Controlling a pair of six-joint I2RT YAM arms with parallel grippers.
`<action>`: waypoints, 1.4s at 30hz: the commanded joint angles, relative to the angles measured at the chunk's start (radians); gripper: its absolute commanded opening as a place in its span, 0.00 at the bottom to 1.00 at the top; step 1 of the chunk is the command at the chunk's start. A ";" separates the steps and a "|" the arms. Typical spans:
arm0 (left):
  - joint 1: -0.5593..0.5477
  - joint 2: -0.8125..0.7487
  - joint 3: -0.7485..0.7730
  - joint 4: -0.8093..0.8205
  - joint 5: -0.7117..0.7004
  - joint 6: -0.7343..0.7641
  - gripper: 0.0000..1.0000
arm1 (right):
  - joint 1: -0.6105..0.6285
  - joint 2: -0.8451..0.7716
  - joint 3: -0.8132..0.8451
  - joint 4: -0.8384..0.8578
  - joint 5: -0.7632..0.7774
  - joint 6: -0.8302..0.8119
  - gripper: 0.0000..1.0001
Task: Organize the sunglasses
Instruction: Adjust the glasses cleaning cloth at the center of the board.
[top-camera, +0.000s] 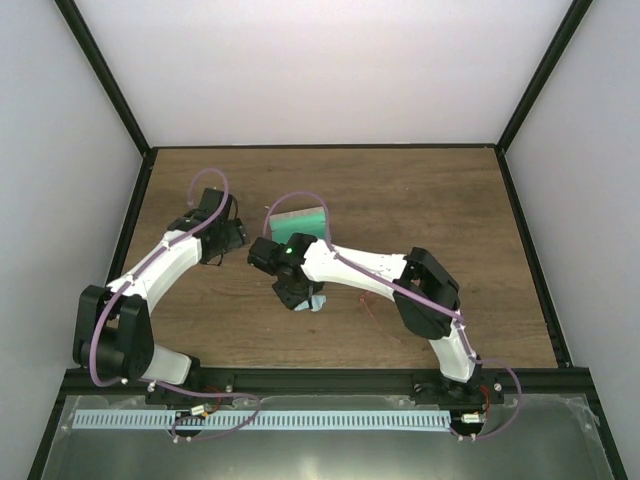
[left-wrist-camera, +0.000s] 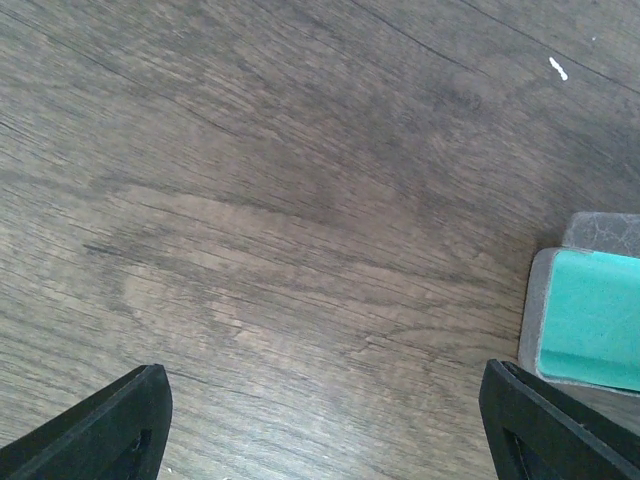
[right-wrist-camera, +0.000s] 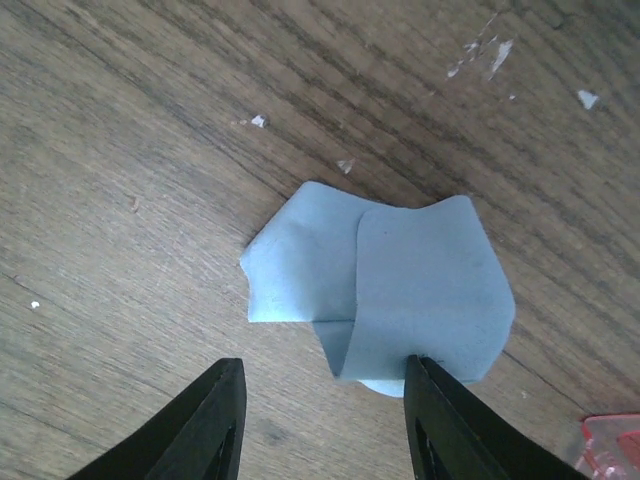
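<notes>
The left arm stretches forward, left fingers spread wide; the right arm bends across leftward, right fingers parted, pointing down.

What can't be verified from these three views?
Sunglasses: right wrist view, cut off at the bottom-right corner; top view, too small for their shape.
Case: left wrist view, cut by the right edge; top view, partly behind the right arm.
Cloth: top view, mostly under the right gripper.

text: none legible | labels: none | numbers: none
</notes>
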 joint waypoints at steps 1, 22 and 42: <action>0.008 -0.021 -0.024 -0.011 -0.012 -0.011 0.86 | 0.005 0.007 0.068 -0.041 0.082 -0.014 0.44; 0.011 -0.019 -0.037 -0.010 -0.005 0.000 0.86 | 0.006 0.070 0.075 -0.033 0.136 -0.026 0.22; 0.013 -0.016 -0.062 0.016 0.025 0.002 0.86 | 0.004 -0.068 0.136 0.012 0.098 -0.033 0.01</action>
